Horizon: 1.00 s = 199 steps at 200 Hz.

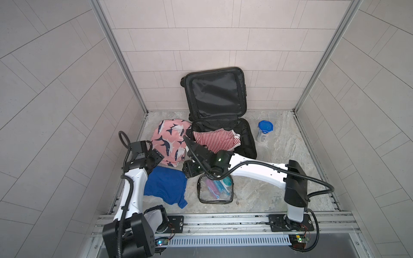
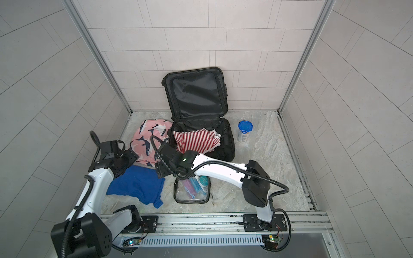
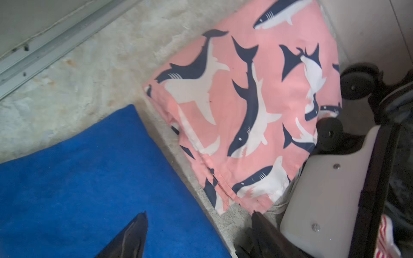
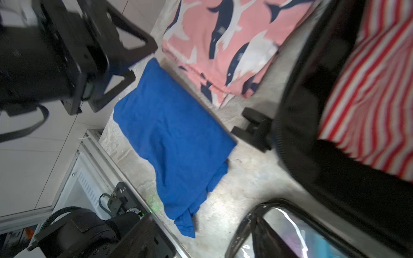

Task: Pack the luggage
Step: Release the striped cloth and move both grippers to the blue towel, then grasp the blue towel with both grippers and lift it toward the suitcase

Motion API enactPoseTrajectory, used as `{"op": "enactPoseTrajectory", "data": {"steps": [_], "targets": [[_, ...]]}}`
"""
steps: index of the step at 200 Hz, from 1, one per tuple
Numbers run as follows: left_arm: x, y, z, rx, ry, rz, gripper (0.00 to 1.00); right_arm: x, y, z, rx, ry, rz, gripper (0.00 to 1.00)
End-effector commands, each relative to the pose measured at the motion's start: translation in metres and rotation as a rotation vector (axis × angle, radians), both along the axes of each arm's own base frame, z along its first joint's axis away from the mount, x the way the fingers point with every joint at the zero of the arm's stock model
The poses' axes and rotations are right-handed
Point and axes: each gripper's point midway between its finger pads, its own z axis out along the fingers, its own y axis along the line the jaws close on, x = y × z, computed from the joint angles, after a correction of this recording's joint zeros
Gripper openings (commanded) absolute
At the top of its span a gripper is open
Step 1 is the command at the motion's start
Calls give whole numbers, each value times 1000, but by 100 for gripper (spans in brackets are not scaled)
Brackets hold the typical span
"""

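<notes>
Here the luggage (image 1: 214, 93) lies open at the back wall, its lid propped against the tiles and its black-lined base flat on the floor. A red-and-white striped cloth (image 1: 214, 139) lies in the base. Just beside the luggage, on its wheel side, is a folded pink shark-print cloth (image 1: 169, 138), close up to the white shell in the left wrist view. In front of the luggage lie a blue cloth (image 1: 165, 185) and a clear pouch (image 1: 215, 192) of toiletries, the pouch near the luggage's front edge. On the luggage's far side from the pink cloth, a little apart, stands a blue-lidded container (image 1: 264, 130). The left gripper (image 3: 199, 214) hovers over the blue cloth's edge, away from the luggage, jaws apart and empty. The right gripper (image 1: 186, 156) sits at the luggage's front corner by the pink cloth, its jaws also apart with nothing between them.
</notes>
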Motion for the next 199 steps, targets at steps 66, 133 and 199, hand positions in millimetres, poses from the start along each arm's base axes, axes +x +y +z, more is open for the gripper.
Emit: {"op": "enactPoseTrajectory", "data": {"steps": [66,133,199], "targets": [[-26,65,-43,-308,-11,297,81,-43,49,-98,-6,198,-1,73],[-40,84,-47,-249,49,339,80,-38,61,-122,-20,237,-47,73],[-65,108,-26,-41,95,420,90,-37,65,-127,-15,239,-52,74]]}}
